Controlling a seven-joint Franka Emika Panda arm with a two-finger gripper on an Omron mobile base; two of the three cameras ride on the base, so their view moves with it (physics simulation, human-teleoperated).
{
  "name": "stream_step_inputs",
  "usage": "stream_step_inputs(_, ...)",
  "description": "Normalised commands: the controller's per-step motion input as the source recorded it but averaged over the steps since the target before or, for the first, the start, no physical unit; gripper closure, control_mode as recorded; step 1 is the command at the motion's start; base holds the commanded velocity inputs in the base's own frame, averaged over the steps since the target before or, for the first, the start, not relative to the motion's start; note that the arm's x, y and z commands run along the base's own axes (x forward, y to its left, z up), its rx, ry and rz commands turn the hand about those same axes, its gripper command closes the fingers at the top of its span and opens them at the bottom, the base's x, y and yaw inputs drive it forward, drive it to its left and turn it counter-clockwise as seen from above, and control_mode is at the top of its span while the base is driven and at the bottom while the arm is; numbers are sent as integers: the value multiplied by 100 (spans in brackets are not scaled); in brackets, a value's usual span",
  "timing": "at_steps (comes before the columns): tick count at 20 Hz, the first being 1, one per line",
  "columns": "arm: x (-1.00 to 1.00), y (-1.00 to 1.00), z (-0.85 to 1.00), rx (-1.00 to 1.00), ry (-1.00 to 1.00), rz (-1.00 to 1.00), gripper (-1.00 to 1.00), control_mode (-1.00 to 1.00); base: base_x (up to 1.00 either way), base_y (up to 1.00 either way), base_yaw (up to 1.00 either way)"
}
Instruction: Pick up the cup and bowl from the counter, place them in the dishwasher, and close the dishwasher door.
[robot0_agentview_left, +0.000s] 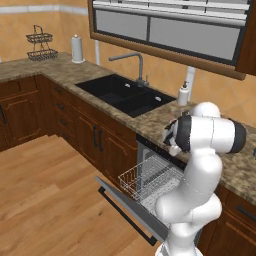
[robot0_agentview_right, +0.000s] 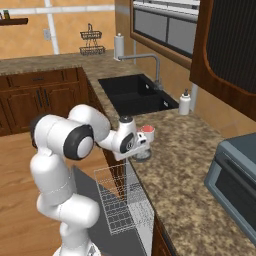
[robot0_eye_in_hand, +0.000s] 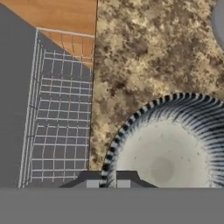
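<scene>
Landmark: bowl (robot0_eye_in_hand: 175, 144) on desk (robot0_eye_in_hand: 144, 48), close to desk front edge.

Left of bowl, below desk edge: dishwasher door (robot0_agentview_right: 107, 220) dropped open, white wire rack (robot0_eye_in_hand: 61, 113) pulled out over it.

Directly over bowl: gripper (robot0_eye_in_hand: 105, 183), fingertips straddling near rim, narrow gap, not clearly clamped.

Just beyond bowl: cup (robot0_agentview_right: 147, 133), upright on desk.
</scene>
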Motion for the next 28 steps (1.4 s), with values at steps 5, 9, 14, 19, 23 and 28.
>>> stream_step_inputs(5,-36,95,0,1,13,-12,100,-100,0,0,0)
stream_step_inputs(9,-4,92,-1,1,14,-11,100,-100,0,0,0)
stream_step_inputs(14,12,61,-14,3,13,-6,100,-100,0,0,0)
stream_step_inputs(19,37,29,-56,2,5,0,100,-100,0,0,0)
stream_step_inputs(23,41,33,-79,0,0,0,100,-100,0,0,0)
stream_step_inputs(28,40,35,-89,0,0,0,100,-100,0,0,0)
